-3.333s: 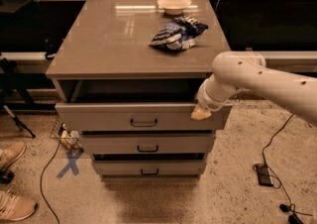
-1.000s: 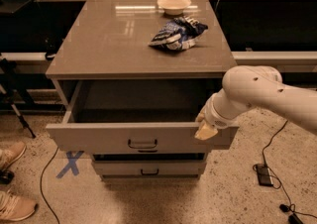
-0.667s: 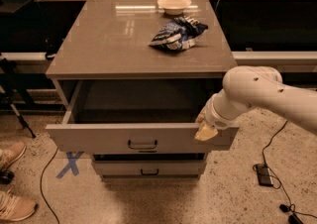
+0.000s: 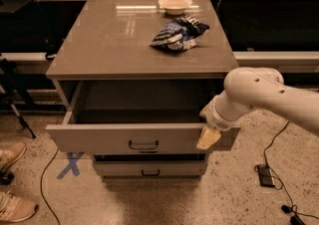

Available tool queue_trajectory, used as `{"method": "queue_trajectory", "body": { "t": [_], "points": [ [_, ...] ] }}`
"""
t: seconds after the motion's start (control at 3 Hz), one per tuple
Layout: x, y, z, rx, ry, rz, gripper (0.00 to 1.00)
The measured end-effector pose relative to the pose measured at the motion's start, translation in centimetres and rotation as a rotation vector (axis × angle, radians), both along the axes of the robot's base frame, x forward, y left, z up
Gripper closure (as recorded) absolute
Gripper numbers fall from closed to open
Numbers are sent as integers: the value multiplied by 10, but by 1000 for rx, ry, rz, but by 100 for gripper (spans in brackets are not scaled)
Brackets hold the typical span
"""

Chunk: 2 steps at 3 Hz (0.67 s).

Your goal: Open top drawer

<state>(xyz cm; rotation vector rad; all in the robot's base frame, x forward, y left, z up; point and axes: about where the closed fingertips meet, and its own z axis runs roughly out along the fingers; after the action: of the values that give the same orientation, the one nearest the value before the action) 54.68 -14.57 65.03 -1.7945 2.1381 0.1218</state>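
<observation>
The top drawer of the grey-beige cabinet stands pulled well out, its deep grey interior showing and its small black bar handle at the front's centre. My gripper is at the right end of the drawer's front panel, at the end of the white arm that comes in from the right. A pale fingertip lies against the front's upper right part. A lower drawer with a like black handle sits closed beneath.
A blue-and-white chip bag and a white bowl lie on the cabinet top. A person's shoes are at the left on the floor, beside a blue tape X. Cables and a black power adapter lie at the right.
Since 3.3 s ago the top drawer has slid far out toward me, with the gripper moving along at its right end. Over the last second the gripper has opened.
</observation>
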Motion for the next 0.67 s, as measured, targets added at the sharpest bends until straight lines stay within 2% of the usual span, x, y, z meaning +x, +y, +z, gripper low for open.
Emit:
{"method": "queue_trajectory", "body": {
  "t": [0.33, 0.67],
  "points": [
    [-7, 6, -1, -14, 22, 31, 0],
    [-19, 15, -3, -32, 56, 68, 19]
  ]
}}
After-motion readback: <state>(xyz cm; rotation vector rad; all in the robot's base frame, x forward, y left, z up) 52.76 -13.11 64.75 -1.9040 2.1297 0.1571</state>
